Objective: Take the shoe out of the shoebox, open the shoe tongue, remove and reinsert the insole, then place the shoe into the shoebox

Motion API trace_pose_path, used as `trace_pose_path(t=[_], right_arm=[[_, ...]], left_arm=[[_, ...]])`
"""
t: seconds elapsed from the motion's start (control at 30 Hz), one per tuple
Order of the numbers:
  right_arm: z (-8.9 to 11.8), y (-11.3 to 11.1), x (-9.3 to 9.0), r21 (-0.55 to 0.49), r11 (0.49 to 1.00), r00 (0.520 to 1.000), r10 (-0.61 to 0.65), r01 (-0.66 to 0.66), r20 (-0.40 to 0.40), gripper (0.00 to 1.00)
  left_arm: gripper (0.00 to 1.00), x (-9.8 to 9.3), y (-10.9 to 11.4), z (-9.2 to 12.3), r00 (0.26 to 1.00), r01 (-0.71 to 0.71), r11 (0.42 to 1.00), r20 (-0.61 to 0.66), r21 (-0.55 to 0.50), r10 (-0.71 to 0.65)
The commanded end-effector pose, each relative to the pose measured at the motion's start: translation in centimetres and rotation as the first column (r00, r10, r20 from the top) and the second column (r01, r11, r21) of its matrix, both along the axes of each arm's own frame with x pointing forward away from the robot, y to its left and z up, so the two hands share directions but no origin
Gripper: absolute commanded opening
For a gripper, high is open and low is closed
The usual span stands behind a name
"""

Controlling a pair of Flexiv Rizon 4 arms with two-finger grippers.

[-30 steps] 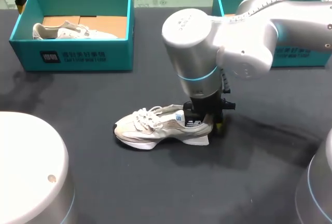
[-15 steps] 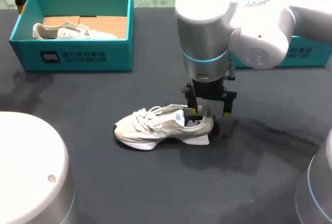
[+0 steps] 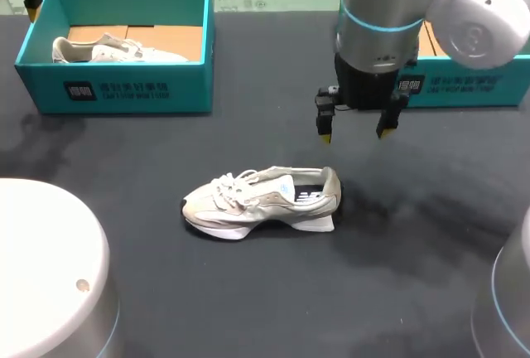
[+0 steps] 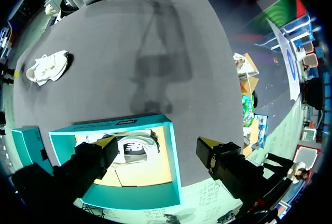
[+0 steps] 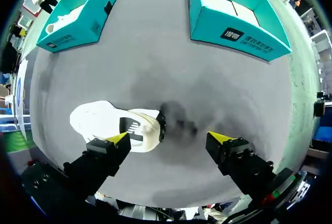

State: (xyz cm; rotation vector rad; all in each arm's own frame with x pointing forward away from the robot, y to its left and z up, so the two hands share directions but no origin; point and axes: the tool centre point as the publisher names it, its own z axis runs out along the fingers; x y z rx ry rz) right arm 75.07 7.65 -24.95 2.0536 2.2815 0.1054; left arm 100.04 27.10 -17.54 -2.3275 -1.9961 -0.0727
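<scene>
Your sneaker (image 3: 261, 200) lies out on the tabletop (image 3: 248, 292); right claw (image 3: 354, 134) hovers spread, empty; next, likely pinch open its tongue (image 3: 255, 179)

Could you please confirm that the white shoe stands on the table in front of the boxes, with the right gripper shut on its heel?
Not quite: the right gripper is open and clear of the white shoe, as the head view shows; the rest holds.

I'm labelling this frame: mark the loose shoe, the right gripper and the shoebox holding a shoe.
loose shoe (image 3: 261, 202), head view, side panel.
right gripper (image 3: 354, 134), head view, midway between fingertips.
shoebox (image 3: 186, 84), head view, front wall.
</scene>
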Motion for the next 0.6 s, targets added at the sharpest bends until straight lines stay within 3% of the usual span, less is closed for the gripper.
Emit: trace_pose_path(t=[0.03,0.33,0.37,0.43,0.5,0.53,0.6], right_arm=[[-0.2,-1.6,-0.5,0.178,0.824,0.843,0.523,-0.538,0.126,1.00],[-0.2,-1.6,-0.5,0.178,0.824,0.843,0.523,-0.538,0.126,1.00],[-0.4,-2.0,-0.4,0.165,0.792,0.808,0.563,-0.587,0.174,1.00],[-0.9,-2.8,-0.9,0.176,0.675,0.695,0.673,-0.717,0.252,1.00],[-1.2,-4.1,-1.4,0.154,0.623,0.634,0.698,-0.767,0.331,1.00],[-1.2,-4.6,-1.8,0.137,0.560,0.567,0.737,-0.817,0.369,1.00],[-1.3,-5.7,-2.2,0.098,0.524,0.511,0.743,-0.846,0.433,1.00]], left_arm=[[1.00,-0.1,0.0,0.0,1.000,0.001,1.000,0.002,0.002,-0.001],[1.00,-0.1,0.0,0.0,1.000,0.001,1.000,0.002,0.002,-0.001],[1.00,-0.1,0.0,0.0,1.000,0.001,1.000,0.002,0.002,-0.001],[1.00,-0.1,0.0,0.0,1.000,0.001,1.000,0.002,0.002,-0.001],[1.00,-0.1,0.0,0.0,1.000,0.001,1.000,0.002,0.002,-0.001],[1.00,-0.1,0.0,0.0,1.000,0.001,1.000,0.002,0.002,-0.001],[1.00,-0.1,0.0,0.0,1.000,0.001,1.000,0.002,0.002,-0.001]])
